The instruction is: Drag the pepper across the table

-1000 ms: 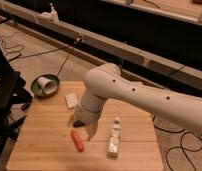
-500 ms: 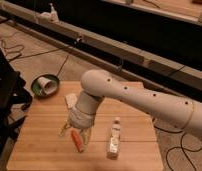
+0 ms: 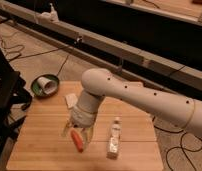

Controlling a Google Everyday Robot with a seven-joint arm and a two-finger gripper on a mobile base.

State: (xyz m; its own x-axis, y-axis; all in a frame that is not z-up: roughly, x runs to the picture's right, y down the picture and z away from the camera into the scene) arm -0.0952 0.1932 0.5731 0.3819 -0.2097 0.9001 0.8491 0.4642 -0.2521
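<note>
Slim orange-red pepper [image 3: 77,140] — gripper [image 3: 77,129] over it

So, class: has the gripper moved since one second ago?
Yes. The gripper has shifted left in the view, away from the bottle, and is now over the pepper on the table.

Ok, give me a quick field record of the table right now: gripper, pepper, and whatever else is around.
gripper: over the front middle of the table, over the pepper
pepper: lying flat and slanted, near the front edge
contact: cannot tell whether the gripper touches the pepper
table: light wood planks
bottle: right of the pepper, apart from it
white packet: on the table behind the gripper
green dish: on the table's far left corner, holding a white cup
</note>
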